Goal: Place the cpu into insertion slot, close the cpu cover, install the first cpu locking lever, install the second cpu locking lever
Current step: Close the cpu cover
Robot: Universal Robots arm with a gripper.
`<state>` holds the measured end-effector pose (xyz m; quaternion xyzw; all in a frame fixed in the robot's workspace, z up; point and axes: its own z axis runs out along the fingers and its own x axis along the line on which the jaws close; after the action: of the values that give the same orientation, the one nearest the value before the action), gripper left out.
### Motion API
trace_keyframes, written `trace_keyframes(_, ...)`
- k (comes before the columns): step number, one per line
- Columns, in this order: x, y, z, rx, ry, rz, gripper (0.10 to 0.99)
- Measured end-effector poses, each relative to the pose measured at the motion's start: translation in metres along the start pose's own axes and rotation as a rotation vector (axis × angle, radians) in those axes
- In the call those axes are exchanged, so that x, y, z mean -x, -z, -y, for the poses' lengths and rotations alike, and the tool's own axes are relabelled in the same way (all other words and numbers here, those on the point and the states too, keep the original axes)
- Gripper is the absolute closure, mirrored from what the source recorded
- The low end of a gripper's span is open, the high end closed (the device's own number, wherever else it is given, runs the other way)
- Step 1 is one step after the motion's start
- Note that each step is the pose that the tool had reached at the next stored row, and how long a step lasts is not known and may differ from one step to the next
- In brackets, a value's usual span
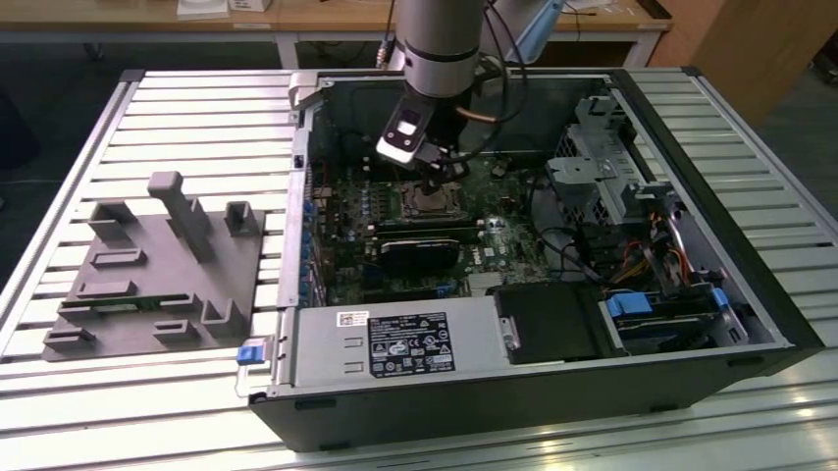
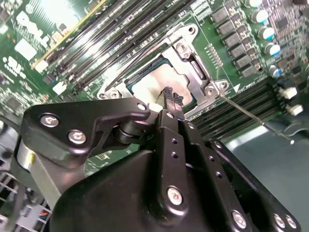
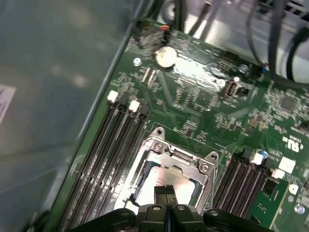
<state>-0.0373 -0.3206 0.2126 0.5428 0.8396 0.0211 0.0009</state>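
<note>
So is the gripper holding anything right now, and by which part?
Nothing held. The gripper is shut and empty, its tips over the silver-tan square cpu, which is framed by the silvery metal frame cover.

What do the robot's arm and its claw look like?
The arm is a smooth silver-grey tube with black cables beside it and a white-and-black box at its wrist. The gripper is black metal: jointed links studded with silver screws, tapering to narrow tips.

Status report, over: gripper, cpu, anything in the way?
Gripper shut, over the cpu. Chip seated, cover down around it. One lever sticks out, unlatched.
</note>
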Motion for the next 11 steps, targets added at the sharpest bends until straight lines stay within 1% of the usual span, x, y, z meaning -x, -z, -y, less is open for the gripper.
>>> trace_keyframes(11,0.0000,-0.0001,0.0000,-0.004,0.199,-0.0072,0.980)
